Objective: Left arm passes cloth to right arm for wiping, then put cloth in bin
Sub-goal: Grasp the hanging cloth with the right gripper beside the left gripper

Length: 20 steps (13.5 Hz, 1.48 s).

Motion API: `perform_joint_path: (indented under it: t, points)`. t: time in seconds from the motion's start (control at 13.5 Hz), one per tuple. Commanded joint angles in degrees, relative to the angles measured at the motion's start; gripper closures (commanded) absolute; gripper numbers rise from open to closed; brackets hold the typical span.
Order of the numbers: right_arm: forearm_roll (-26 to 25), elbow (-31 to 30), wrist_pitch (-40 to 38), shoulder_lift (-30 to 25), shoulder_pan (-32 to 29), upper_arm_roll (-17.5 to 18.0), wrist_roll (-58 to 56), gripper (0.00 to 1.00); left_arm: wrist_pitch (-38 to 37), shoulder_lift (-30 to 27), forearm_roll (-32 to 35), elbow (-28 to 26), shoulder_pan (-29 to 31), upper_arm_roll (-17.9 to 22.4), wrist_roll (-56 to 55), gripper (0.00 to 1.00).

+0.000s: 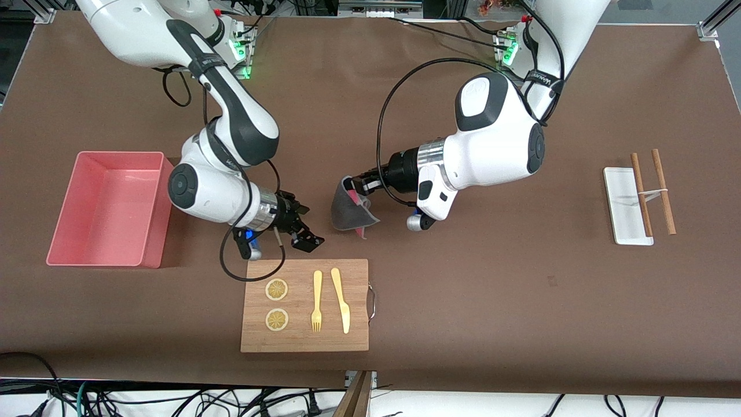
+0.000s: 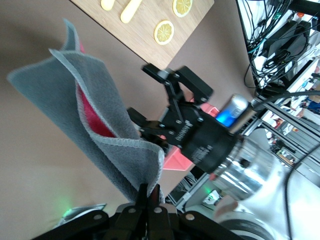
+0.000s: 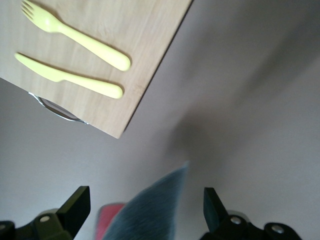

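My left gripper [image 1: 352,188] is shut on a corner of the cloth [image 1: 351,212], which hangs dark grey with its red-pink underside showing, well above the table. In the left wrist view the fingers [image 2: 143,196] pinch the cloth [image 2: 100,110]. My right gripper [image 1: 307,226] is open and empty, a short gap from the cloth, toward the bin's side. In the right wrist view the cloth's tip [image 3: 155,210] shows ahead between the open fingers [image 3: 75,202]. The pink bin [image 1: 151,208] stands empty at the right arm's end of the table.
A wooden board [image 1: 353,324] with two lemon slices [image 1: 277,289], a yellow fork [image 1: 316,301] and a knife [image 1: 341,300] lies nearer the front camera than both grippers. A narrow white tray [image 1: 622,202] with two wooden sticks sits toward the left arm's end.
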Motion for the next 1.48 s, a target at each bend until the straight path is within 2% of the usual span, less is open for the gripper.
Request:
perform_joint_path:
  t: [0.0,0.59,0.67,0.74,0.81,0.89,0.96,1.11,1.19,1.41]
  points:
    - [0.8,-1.3,1.3,0.3,0.4,0.5,1.0,0.00,0.5,1.0,-2.6,1.6,-0.8,0.4,-1.0,1.00]
    - [0.9,-5.8,0.6,0.7,0.5,2.3,2.9,0.00,1.7,1.0,-2.7,1.5,-3.6,0.4,-4.6,1.00]
    - [0.9,-6.3,0.3,0.7,0.5,2.3,3.0,0.03,1.7,0.9,-2.6,1.5,-3.7,0.4,-4.7,1.00]
    - [0.9,-6.5,-0.5,0.7,0.5,2.4,2.9,0.22,1.7,0.9,-2.6,1.5,-3.7,0.4,-4.7,1.00]
    - [0.9,-6.5,-1.4,0.7,0.5,2.5,3.1,0.36,1.7,0.9,-2.6,1.5,-3.6,0.4,-4.7,1.00]
    - [0.9,-6.5,-2.3,0.7,0.5,2.7,3.4,0.37,1.7,0.9,-2.6,1.5,-3.6,0.4,-4.7,1.00]
    - [0.9,-6.5,-3.5,0.7,0.5,2.7,3.6,0.42,1.7,0.8,-2.6,1.5,-3.6,0.4,-4.7,1.00]
    - [0.8,-6.1,-6.0,0.6,0.4,3.4,2.8,0.90,1.7,0.8,-2.6,1.5,-3.5,0.4,-4.7,1.00]
    - [0.8,-6.0,-6.3,0.5,0.4,3.4,2.9,1.00,1.7,0.8,-2.5,1.5,-3.5,0.4,-4.7,1.00]
    - [0.5,-5.7,-6.4,0.2,-0.2,3.3,2.1,1.00,1.7,0.8,-2.5,1.5,-3.3,0.4,-4.7,1.00]
